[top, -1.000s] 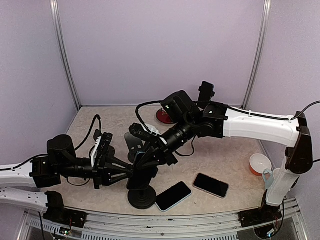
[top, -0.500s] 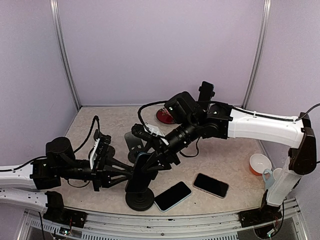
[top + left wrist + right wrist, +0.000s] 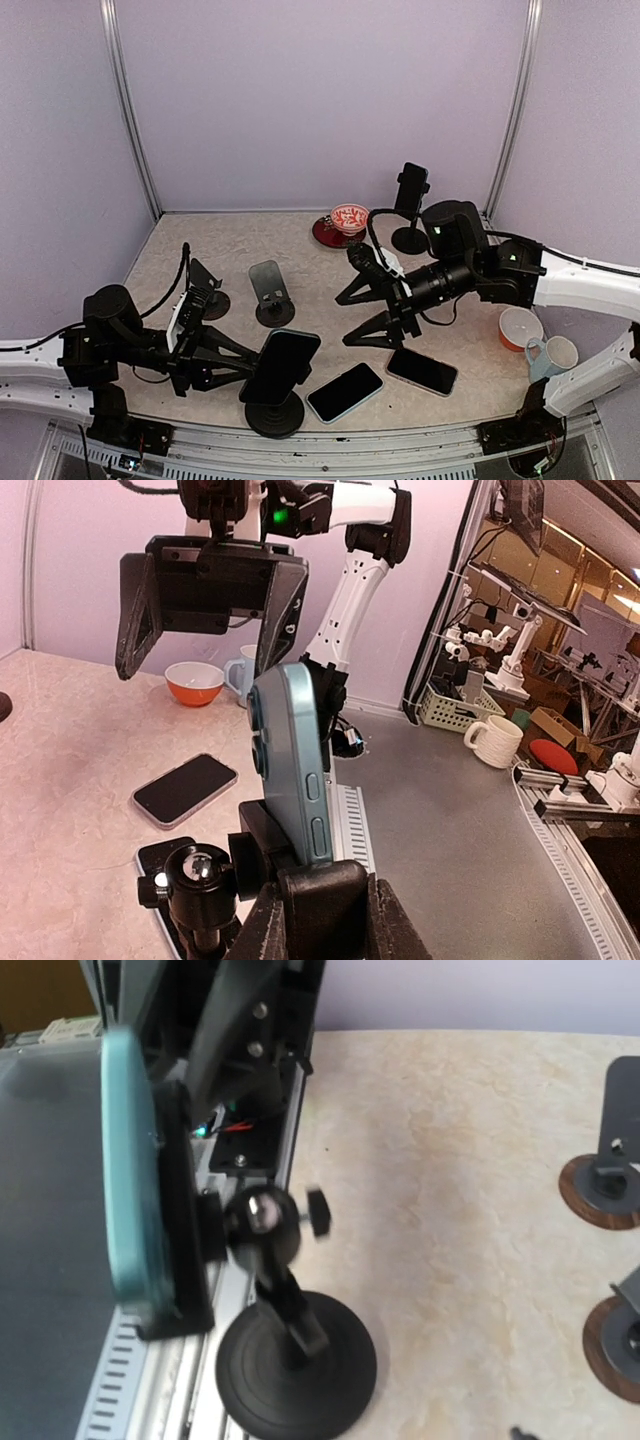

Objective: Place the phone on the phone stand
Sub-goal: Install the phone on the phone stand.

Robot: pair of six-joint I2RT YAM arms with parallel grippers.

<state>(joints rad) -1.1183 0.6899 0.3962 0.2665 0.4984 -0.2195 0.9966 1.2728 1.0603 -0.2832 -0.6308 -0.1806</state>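
Note:
A blue phone sits upright in the cradle of a black phone stand near the table's front edge. Seen edge-on, the phone rests in the cradle's bottom lip. My left gripper comes in from the left and is shut on that cradle; its fingers pinch the lip. My right gripper hangs open to the right of the stand, apart from the phone, nothing between its fingers. From the right wrist, phone and stand base show; its own fingers do not.
Two more phones lie flat right of the stand. Empty stands are behind it; a stand holding a phone is at the back. A red bowl is at the back; an orange bowl and a mug are on the right.
My right gripper opened, let go of the phone and drew back to the right. The phone stayed in the stand. My left gripper and the stand shifted slightly towards the front edge.

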